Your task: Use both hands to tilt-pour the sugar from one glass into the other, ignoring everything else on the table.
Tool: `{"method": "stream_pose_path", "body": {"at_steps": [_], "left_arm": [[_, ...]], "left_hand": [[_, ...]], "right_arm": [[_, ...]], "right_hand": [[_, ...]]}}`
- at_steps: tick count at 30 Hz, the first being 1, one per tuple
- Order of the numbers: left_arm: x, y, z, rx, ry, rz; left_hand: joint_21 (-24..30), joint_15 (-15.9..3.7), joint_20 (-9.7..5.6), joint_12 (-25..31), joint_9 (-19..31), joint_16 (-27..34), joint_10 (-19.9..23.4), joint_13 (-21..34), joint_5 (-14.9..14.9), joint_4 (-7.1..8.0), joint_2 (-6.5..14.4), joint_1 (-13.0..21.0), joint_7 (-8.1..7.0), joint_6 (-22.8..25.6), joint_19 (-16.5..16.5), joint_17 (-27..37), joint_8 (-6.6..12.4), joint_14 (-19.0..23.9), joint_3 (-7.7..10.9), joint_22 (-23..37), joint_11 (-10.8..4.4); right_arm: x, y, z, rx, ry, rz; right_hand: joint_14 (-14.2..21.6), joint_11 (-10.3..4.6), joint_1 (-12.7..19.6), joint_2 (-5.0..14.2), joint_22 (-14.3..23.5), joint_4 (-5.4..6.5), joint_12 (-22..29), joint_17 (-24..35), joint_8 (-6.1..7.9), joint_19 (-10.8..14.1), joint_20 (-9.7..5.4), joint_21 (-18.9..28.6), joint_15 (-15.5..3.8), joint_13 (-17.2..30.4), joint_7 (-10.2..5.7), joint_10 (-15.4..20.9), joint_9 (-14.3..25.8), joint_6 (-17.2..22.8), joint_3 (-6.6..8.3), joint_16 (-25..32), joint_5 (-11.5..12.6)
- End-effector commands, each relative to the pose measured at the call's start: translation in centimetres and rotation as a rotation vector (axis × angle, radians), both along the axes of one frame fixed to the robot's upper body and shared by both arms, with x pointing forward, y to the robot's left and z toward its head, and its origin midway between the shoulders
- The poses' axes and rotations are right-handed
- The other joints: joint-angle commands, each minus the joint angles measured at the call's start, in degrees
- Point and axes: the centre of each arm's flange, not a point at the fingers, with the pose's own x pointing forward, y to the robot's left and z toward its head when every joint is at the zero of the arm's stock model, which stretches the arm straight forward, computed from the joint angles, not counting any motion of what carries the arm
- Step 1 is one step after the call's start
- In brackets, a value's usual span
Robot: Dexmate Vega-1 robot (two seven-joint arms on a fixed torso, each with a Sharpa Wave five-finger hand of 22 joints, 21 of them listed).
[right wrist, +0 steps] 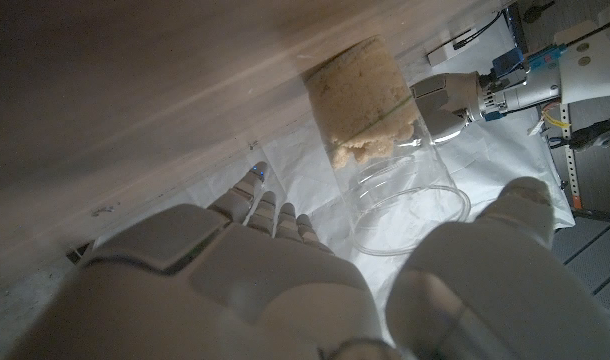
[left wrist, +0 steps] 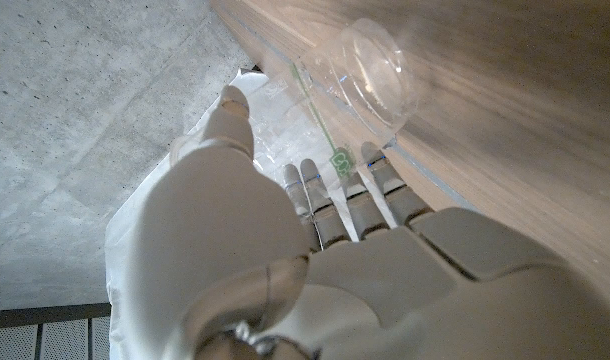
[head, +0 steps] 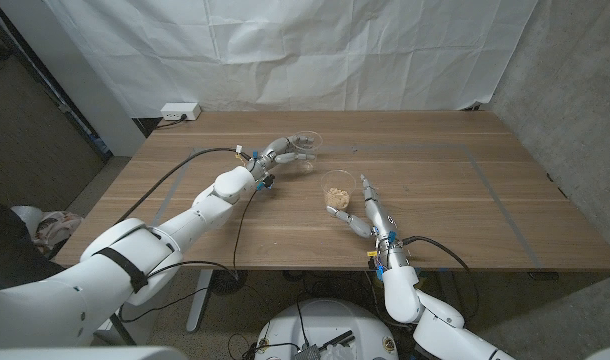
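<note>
An empty clear glass [head: 307, 148] [left wrist: 370, 70] stands upright at the far middle of the wooden table [head: 455, 215]. My left hand [head: 275, 153] [left wrist: 315, 250] is around it, fingers and thumb on either side of its wall, holding it. Nearer to me stands a second clear glass [head: 337, 192] [right wrist: 360, 110] with light brown sugar in its bottom. My right hand [head: 368, 210] [right wrist: 285, 280] cups around this glass, thumb on one side and fingers on the other, with gaps showing; no grip is visible.
A white power strip [head: 180, 112] lies at the far left corner of the table. A black cable [head: 180, 172] runs along my left arm over the table. A white curtain [head: 315, 50] hangs behind. Thin tape lines [head: 490, 185] mark the tabletop.
</note>
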Motion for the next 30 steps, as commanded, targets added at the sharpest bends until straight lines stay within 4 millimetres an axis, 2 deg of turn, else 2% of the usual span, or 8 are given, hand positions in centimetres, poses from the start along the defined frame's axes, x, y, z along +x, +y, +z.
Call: {"method": "stream_pose_path", "body": {"at_steps": [1,10,18,21,23,28,30], "left_arm": [[-0.3,0.3,0.3,0.000,-0.003,0.005],[-0.3,0.4,0.2,-0.005,-0.002,0.007],[-0.3,0.5,0.2,-0.008,-0.001,0.010],[-0.2,0.5,0.2,-0.005,0.002,0.010],[-0.2,0.5,0.2,-0.004,0.004,0.009],[0.0,0.5,0.2,-0.003,0.007,0.009],[0.0,0.5,0.2,-0.003,0.007,0.011]], "left_hand": [[0.3,-5.52,-0.42,-0.2,0.1,0.3,0.6,0.1,-0.1,-0.25,0.6,0.3,-0.07,0.7,0.0,0.1,0.36,0.5,0.20,0.2,-0.25],[0.4,-5.61,-0.49,-0.4,0.1,0.3,0.8,0.2,-0.1,-0.31,0.6,0.4,0.08,1.2,0.0,0.1,0.52,0.6,0.17,0.2,-0.27],[0.4,-5.59,-0.47,-0.5,0.1,0.3,0.9,0.2,-0.2,-0.32,0.6,0.4,-0.07,1.6,0.0,0.0,0.62,0.7,0.14,0.2,-0.35],[0.4,-5.59,-0.50,-0.5,0.1,0.3,1.0,0.2,-0.2,-0.29,0.7,0.4,0.05,1.6,0.0,0.0,0.64,0.7,0.12,0.2,-0.27],[0.4,-5.56,-0.46,-0.6,0.1,0.3,1.0,0.3,-0.2,-0.27,0.7,0.4,0.08,1.7,-0.1,0.0,0.63,0.7,0.11,0.2,-0.22],[0.4,-5.53,-0.52,-0.6,0.1,0.3,1.0,0.3,-0.2,-0.17,0.8,0.3,0.22,1.6,-0.2,0.1,0.58,0.8,0.07,0.3,-0.23],[0.4,-5.53,-0.47,-0.7,0.1,0.3,1.0,0.3,-0.2,-0.16,0.8,0.3,0.21,1.7,-0.2,0.1,0.61,0.8,0.05,0.3,-0.22]], "right_arm": [[1.2,0.9,-0.9,0.007,0.015,-0.072],[2.0,1.2,-0.3,0.020,0.005,-0.039],[2.1,2.7,0.0,0.008,-0.034,-0.025],[2.1,2.9,0.1,0.031,-0.075,-0.022],[2.1,2.9,0.3,0.032,-0.070,-0.020],[2.1,3.2,0.4,0.066,-0.117,0.026],[2.0,3.6,0.6,0.069,-0.126,0.036]], "right_hand": [[0.4,-0.30,0.8,-0.03,0.1,-0.30,0.4,0.2,0.35,0.3,-0.41,0.3,-0.38,0.1,0.51,-0.1,0.2,-1.2,-0.47,0.3,0.4],[1.9,-0.23,2.4,0.00,0.1,-0.52,0.9,0.2,0.84,2.0,-0.21,0.9,-0.65,0.1,0.53,1.2,0.2,-0.1,-1.17,0.9,1.0],[2.7,-0.37,3.4,0.16,0.1,-0.54,1.0,0.2,1.05,3.3,-0.10,1.3,-0.96,0.1,0.39,1.7,0.2,0.4,-1.64,1.0,1.4],[3.5,-0.74,4.5,0.41,0.1,-0.63,1.3,0.2,1.25,4.6,-0.82,1.6,-1.53,0.1,0.07,2.5,0.2,1.0,-1.91,1.2,1.8],[4.5,-1.19,6.4,0.92,0.1,-0.79,1.4,0.2,1.35,6.1,-1.97,1.8,-2.14,0.1,-0.23,3.1,0.2,1.3,-1.98,1.4,2.2],[5.9,-1.35,8.6,1.35,0.0,-0.88,1.4,0.1,1.44,7.6,-2.65,2.0,-3.02,0.1,-0.56,3.5,0.3,1.6,-2.04,1.6,2.7],[7.4,-1.46,10.1,1.59,0.0,-0.82,1.6,0.1,1.68,9.1,-2.71,2.2,-3.67,0.2,-0.53,4.5,0.3,2.4,-2.18,1.9,2.9]]}}
